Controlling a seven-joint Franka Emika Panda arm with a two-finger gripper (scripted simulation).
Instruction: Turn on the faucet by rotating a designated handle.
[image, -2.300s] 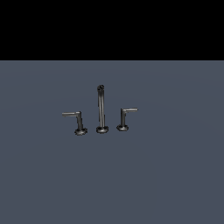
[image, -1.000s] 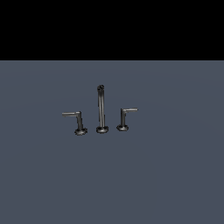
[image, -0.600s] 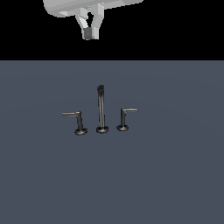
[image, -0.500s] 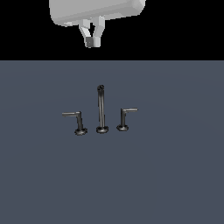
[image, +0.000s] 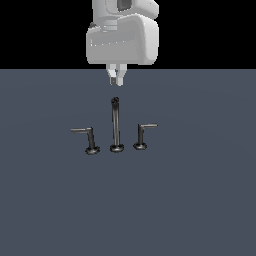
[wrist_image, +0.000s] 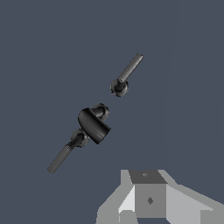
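The faucet (image: 115, 125) stands on the dark grey floor: a tall thin spout with an L-shaped lever handle on either side. The handle (image: 142, 135) with the shorter lever is on the exterior view's right. The longer-lever handle (image: 88, 139) is on the left. My gripper (image: 116, 81) hangs directly above the spout top, clear of it, fingers together and empty. In the wrist view the spout (wrist_image: 93, 124) shows from above, between the handle (wrist_image: 127, 72) and the longer-lever handle (wrist_image: 65, 153). My gripper (wrist_image: 148, 197) shows at the picture's edge.
The flat grey floor (image: 200, 200) spreads all around the faucet. The white arm body (image: 122, 40) fills the space above the gripper.
The arm was out of view at first. It has come down from the top of the exterior view and shifted right, so the gripper now hangs just above the spout. The faucet has not moved.
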